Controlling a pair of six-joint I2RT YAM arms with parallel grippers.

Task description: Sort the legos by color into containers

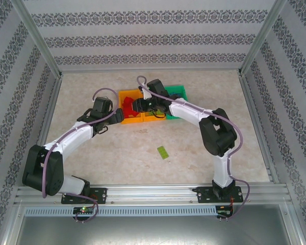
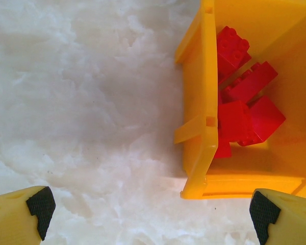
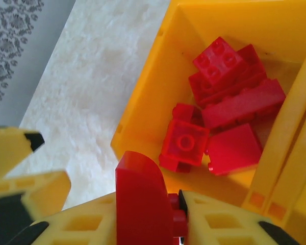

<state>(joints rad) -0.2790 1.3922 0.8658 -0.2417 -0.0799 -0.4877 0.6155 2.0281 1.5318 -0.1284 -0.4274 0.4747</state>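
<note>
Although only 1 lime green brick (image 1: 162, 152) looks loose, it lies nearest the arm bases, flat on the worktop (image 1: 107, 153) at about 5 o'clock from the row of 3 containers. Farther out, the left fingers (image 2: 20, 217) hang spread wide and empty over bare worktop, with the wall of the left orange bin (image 2: 201, 127) at their 2 o'clock. Beyond them, the right fingers (image 3: 219, 224) are closed on a red brick (image 3: 143, 199) with a rounded top, held over the inside of that bin. The other red bricks (image 3: 229, 97) lie heaped inside, at 9 o'clock from it. The middle orange bin (image 1: 152, 118) and the green bin (image 1: 177, 93) follow toward 3 o'clock; I can make out greenish pieces in the former and blue ones in the latter. These bricks should be light, rigid and smooth, so a curved face offers poor purchase and the flat opposite sides are the place to pinch. The lime piece sits low and likely needs the fingers brought right down beside its long edges.
</note>
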